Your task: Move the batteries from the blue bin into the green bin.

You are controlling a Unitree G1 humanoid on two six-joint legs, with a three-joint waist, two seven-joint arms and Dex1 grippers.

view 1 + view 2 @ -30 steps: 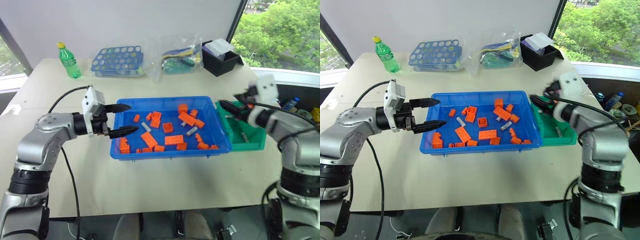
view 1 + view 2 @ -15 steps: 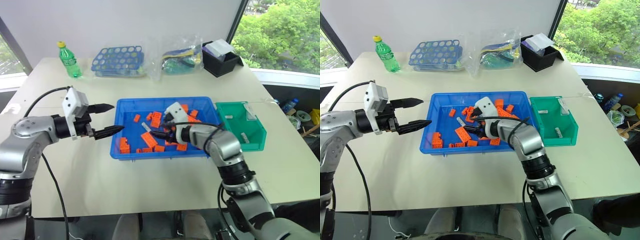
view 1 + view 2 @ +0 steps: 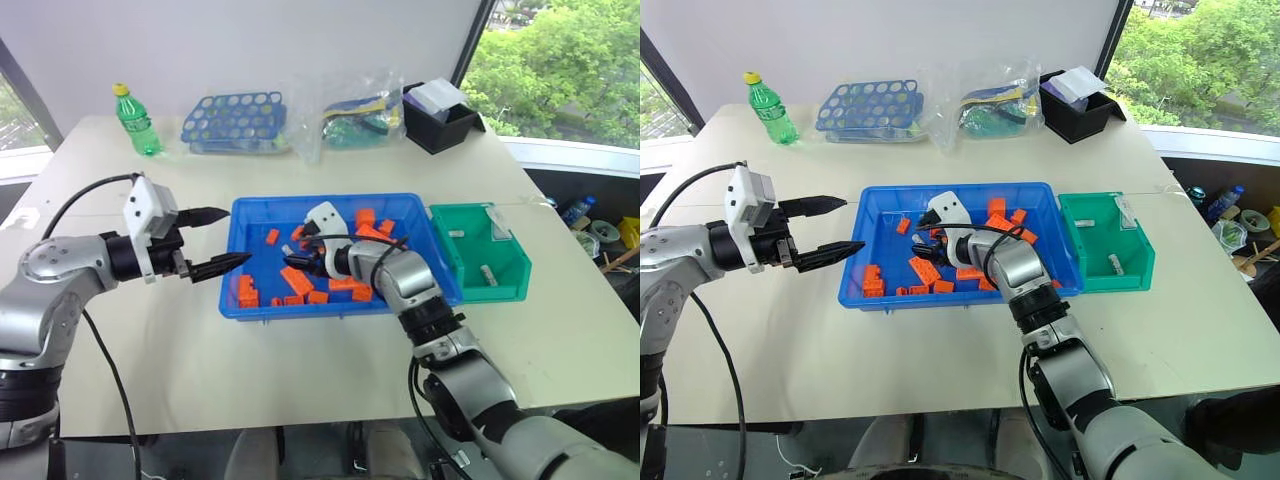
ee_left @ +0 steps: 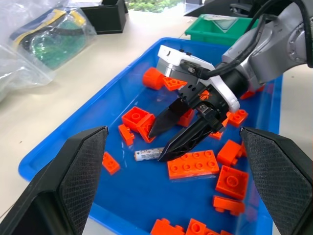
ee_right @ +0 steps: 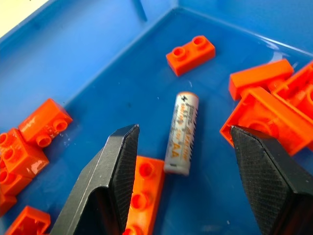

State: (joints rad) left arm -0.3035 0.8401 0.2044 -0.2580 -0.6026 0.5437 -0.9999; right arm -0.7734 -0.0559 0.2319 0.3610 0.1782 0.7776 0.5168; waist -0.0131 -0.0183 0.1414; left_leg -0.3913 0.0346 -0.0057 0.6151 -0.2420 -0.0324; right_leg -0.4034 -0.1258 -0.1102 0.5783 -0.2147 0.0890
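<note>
Right gripper has swung from the green bin into the blue bin. Fingers apart, straddling an AA battery, not yet gripped. Left gripper waits, fingers apart.

The blue bin is crowded with orange bricks, most thickly along its near wall and right half. A battery lies on bare blue floor between the spread jaws of the right gripper; one brick touches its near end on one side and a cluster of bricks lies just beside it on the other. A small orange brick is seen beyond the battery toward the bin's far corner. The left gripper, jaws apart, is held over the bin's left rim, partly barring that side. The green bin is mostly bare inside, open from above. The bench in front of both bins is free.
</note>
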